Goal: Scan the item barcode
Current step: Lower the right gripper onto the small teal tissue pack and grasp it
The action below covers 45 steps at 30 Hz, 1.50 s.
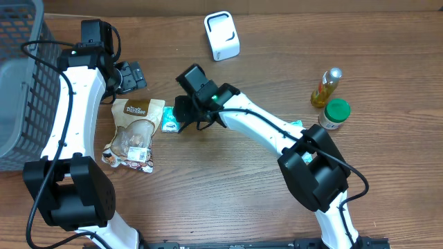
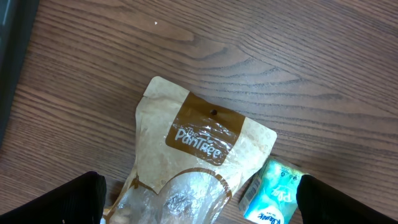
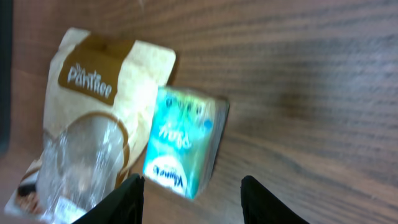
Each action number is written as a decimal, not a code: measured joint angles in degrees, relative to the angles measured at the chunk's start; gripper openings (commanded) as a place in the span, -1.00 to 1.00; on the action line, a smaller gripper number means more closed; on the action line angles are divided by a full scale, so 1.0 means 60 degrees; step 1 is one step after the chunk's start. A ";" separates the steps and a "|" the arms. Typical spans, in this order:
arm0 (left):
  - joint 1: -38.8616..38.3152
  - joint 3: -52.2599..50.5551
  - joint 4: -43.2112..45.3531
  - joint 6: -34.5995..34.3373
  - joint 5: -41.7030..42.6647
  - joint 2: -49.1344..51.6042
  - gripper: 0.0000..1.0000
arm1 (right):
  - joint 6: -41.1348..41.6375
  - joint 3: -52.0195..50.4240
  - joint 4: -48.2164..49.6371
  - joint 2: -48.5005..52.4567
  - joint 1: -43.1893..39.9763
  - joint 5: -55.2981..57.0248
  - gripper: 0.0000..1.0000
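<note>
Wooden tabletop [image 1: 228, 200] bearing a tan windowed snack pouch [image 1: 135, 131], a white boxy scanner [image 1: 222, 36], a teal tissue pack [image 1: 170, 123] against the pouch. Reach step, likely: right pincer [image 3: 191, 186] parted, empty, above the pack; left pincer [image 2: 199, 180] wide open. Next: lower, straddle, close.

Snack pouch [image 2: 199, 143] cut off below; tissue pack [image 3: 183, 140] blurred.

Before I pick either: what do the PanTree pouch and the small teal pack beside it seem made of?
PanTree pouch: likely matte kraft paper or paper-look film, tan with a brown label; its clear window looks like glossy plastic, wrinkled and glinting. Teal tissue pack: probably thin glossy plastic wrap over something soft, judging by its sheen and rounded edges, though the view is blurred.
</note>
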 measured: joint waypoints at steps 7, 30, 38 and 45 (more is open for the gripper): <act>0.0000 0.0000 0.0000 0.0000 -0.0004 0.0000 0.99 | 0.0382 0.0000 0.0568 0.0000 0.0120 0.1045 -0.07; 0.0000 0.0000 0.0000 0.0000 -0.0004 0.0000 0.99 | 0.0590 -0.0554 0.1140 0.0018 0.0211 0.1195 -0.17; 0.0000 0.0000 0.0000 0.0000 -0.0004 0.0000 0.99 | 0.0736 -0.0554 0.1621 0.0590 0.0499 0.0845 -0.19; 0.0000 0.0000 0.0000 0.0000 -0.0004 0.0000 0.99 | 0.0743 -0.0572 0.1727 0.0812 0.0521 0.0765 -0.19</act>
